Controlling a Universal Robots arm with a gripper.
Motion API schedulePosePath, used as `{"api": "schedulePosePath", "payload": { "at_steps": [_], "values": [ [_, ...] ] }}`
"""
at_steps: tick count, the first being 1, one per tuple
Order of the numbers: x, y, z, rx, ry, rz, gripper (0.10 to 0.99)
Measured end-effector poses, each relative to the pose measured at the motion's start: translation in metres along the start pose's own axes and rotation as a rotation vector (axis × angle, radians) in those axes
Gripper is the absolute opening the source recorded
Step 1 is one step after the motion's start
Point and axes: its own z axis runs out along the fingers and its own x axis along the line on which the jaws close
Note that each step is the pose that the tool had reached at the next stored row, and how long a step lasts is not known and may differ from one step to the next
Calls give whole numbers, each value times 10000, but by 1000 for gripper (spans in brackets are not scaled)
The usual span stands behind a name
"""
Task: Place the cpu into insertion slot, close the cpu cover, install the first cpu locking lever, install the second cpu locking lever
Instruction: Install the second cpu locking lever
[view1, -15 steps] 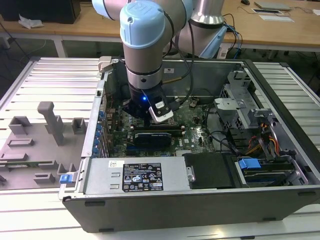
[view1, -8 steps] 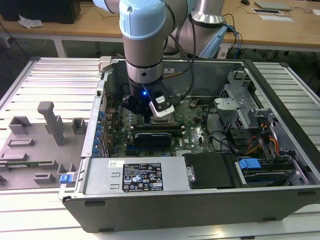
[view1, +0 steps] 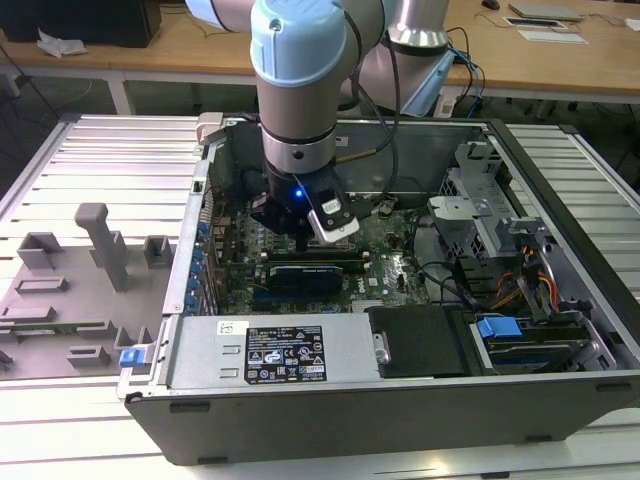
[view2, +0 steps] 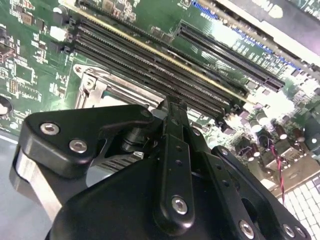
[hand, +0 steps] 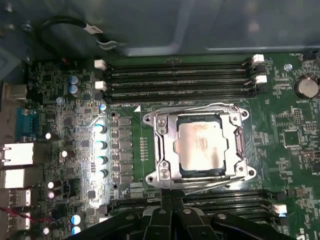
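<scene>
1. Here's the setting: an open computer case (view1: 400, 340) lies flat on a ribbed metal desk (view1: 90, 170), with wooden tables (view1: 560, 60) running behind it. Grey holders (view1: 100, 245) stand on the desk beside the case, on the exterior view's left.
2. Inside the case sits the green motherboard (hand: 280, 130), and in the first wrist view the insertion slot (hand: 200, 145) is at its middle, long black memory slots (hand: 180, 80) lined up on either side of it.
3. The cpu (hand: 201, 146) is already lying in that insertion slot, its dull metal top facing up.
4. The cpu cover (hand: 162, 150) is down over it, the silver frame ringing the chip, which shows through the window.
5. Now the gripper (view1: 300, 232): it holds nothing, its black fingers (hand: 170, 210) drawn together at the edge of the insertion slot, just beside the cover's rim; I cannot tell whether they touch.
6. The arm (view1: 300, 80) comes straight down into the case, wrist vertical, directly above the motherboard.
</scene>
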Motion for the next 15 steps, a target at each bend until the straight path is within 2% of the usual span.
{"api": "schedulePosePath", "payload": {
  "at_steps": [2,4,8,10,14,15],
  "values": [
    [3,-2,13,-246,13,14,106],
    [15,-4,21,-365,20,19,106],
    [64,-28,35,-455,24,22,106],
    [62,-97,27,-470,23,33,106],
    [61,-113,40,-835,42,51,106],
    [63,-113,45,-899,45,55,106]
  ]
}}
